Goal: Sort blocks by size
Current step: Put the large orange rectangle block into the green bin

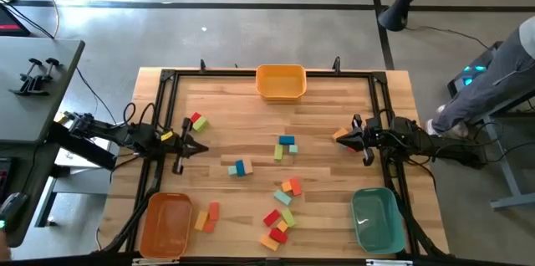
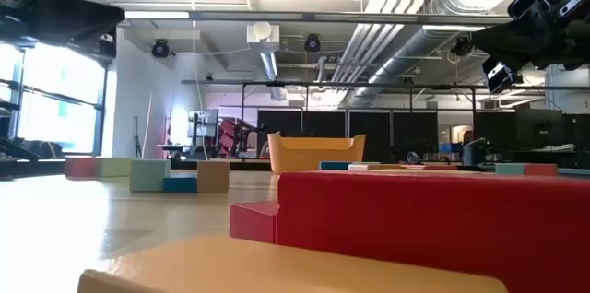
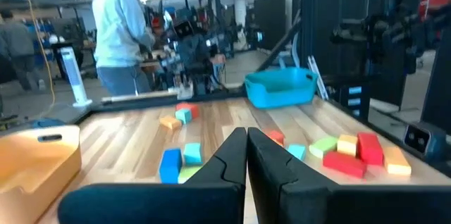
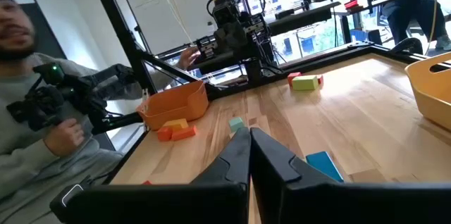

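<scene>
Blocks in red, orange, yellow, green, teal and blue lie scattered on the wooden table (image 1: 251,107). A red and green pair (image 1: 197,121) lies far left, and a blue, teal and green group (image 1: 286,145) sits mid-table. A teal-blue pair (image 1: 241,167) lies nearby, a mixed cluster (image 1: 282,212) near the front, and orange-yellow blocks (image 1: 206,216) by the orange bin. My left gripper (image 1: 203,147) is shut at mid-left, held above the table. My right gripper (image 1: 338,139) is shut at mid-right, also held high (image 2: 502,72). A small orange block (image 1: 341,134) shows beside its fingertips.
A yellow bin (image 1: 280,81) stands at the far edge's middle, an orange bin (image 1: 165,224) at the near left corner and a teal bin (image 1: 374,218) at the near right. A dark frame (image 1: 167,78) runs around the table. A person (image 1: 493,74) sits beyond the right edge.
</scene>
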Robot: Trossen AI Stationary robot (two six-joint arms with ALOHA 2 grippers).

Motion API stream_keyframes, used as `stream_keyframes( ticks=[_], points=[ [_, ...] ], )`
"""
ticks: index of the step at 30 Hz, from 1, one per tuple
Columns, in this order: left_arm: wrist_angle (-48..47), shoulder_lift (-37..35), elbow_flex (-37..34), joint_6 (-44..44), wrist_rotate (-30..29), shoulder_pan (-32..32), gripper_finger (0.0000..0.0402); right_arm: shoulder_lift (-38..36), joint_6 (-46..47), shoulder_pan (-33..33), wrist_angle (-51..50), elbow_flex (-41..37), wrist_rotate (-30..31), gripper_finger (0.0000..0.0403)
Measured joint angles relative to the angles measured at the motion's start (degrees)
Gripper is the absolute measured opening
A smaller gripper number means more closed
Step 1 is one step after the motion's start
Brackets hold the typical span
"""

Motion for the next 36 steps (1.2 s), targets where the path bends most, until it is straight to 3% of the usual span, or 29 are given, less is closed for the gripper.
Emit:
stream_keyframes(
  ticks=[30, 36],
  points=[
    [0.35, 0.00, 0.02, -1.32, 0.01, -0.01, 0.0000, 0.00, 0.00, -0.02, 0.00, 0.00, 0.00, 0.0000],
    [0.35, 0.00, 0.02, -1.32, 0.01, -0.01, 0.0000, 0.00, -3.74, -0.02, 0.00, 0.00, 0.00, 0.0000]
  ],
)
